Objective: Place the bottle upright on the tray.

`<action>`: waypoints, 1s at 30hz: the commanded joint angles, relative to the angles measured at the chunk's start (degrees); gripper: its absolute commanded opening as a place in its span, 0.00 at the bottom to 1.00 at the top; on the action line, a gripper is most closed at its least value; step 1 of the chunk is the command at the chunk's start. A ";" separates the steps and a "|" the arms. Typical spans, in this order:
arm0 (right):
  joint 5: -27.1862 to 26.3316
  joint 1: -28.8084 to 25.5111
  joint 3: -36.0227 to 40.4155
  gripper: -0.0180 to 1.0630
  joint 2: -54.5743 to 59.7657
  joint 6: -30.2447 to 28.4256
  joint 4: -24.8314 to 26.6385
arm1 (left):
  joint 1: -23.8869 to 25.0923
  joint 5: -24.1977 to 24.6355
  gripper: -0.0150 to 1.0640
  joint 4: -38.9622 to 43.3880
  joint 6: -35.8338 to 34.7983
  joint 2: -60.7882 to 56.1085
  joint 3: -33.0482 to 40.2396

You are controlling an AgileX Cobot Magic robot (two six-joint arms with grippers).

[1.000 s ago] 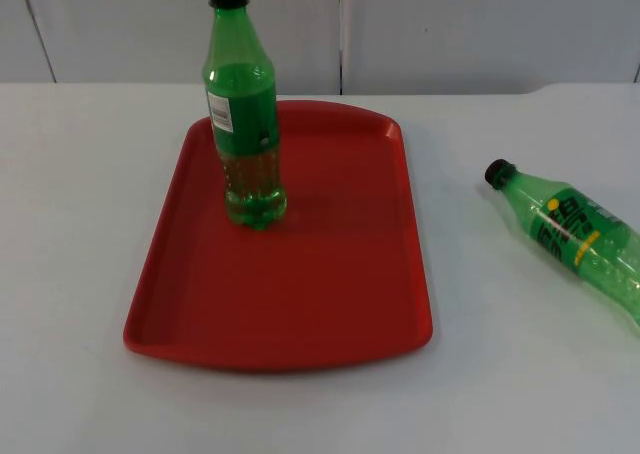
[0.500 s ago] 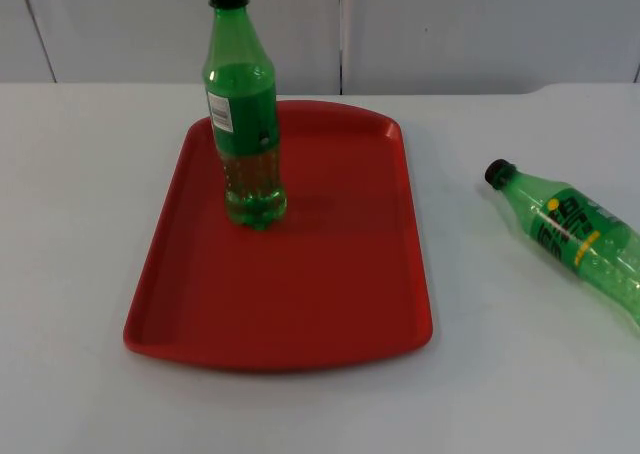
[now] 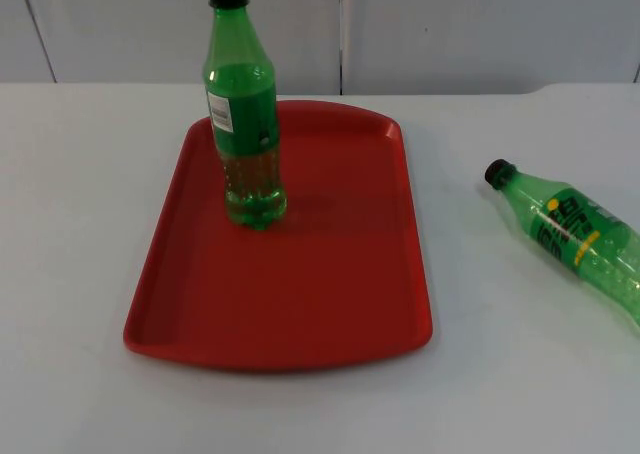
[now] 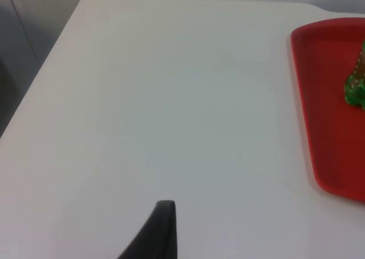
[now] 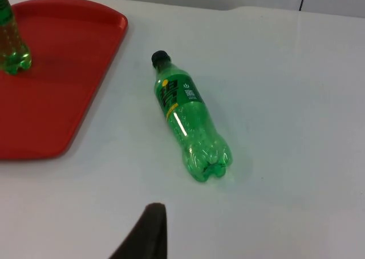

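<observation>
Bottle check first: lying bottle [image 5: 188, 119] flat on its side on the white table [image 3: 80, 224], not on the tray.

Over to the right gripper [image 5: 149, 227]: hanging above bare table, short of the lying bottle's base, touching nothing. Open or clenched, cannot tell from here. Seen from the right wrist in full length: black cap [image 5: 159, 57] aimed away from the gripper, green label with a yellow streak facing up, lobed base nearest the gripper. Beyond the cap and to the side, a corner of the red tray [image 5: 63, 88], apart from the lying bottle, with the foot of the standing bottle [image 5: 8, 42] on it.

Left gripper [image 4: 162, 225] now: over plain white table, well apart from everything, waiting. Grip state, cannot tell. Out past it, one long edge of the tray [image 4: 325, 128] and just the green base of the standing bottle [image 4: 356, 88].

From the top view, the whole layout: tray [image 3: 300, 294] in the middle, standing bottle [image 3: 245, 124] upright on its far left part, black cap on, white label showing. Lying bottle [image 3: 575, 239] off to the tray's right, slanted, cap end [image 3: 497, 171] nearer the tray, base running out of the picture's edge. Grey partition wall [image 3: 450, 24] behind.
</observation>
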 commanded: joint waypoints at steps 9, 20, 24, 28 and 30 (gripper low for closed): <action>-0.97 0.01 -13.73 0.99 22.89 -0.22 -0.19 | -0.40 0.19 0.99 -0.62 0.07 -0.19 0.23; -0.98 0.01 -29.87 0.99 52.69 -5.07 0.26 | -0.40 0.19 0.99 -0.62 0.07 -0.19 0.23; -1.70 0.01 -34.49 0.99 61.95 -5.49 0.33 | -0.40 0.19 0.99 -0.62 0.07 -0.19 0.23; -2.36 0.01 -37.49 0.99 67.97 -6.76 0.33 | -0.40 0.19 0.99 -0.62 0.07 -0.19 0.23; -2.41 0.01 -39.36 0.99 71.24 -7.02 0.44 | -0.40 0.19 0.99 -0.62 0.07 -0.19 0.23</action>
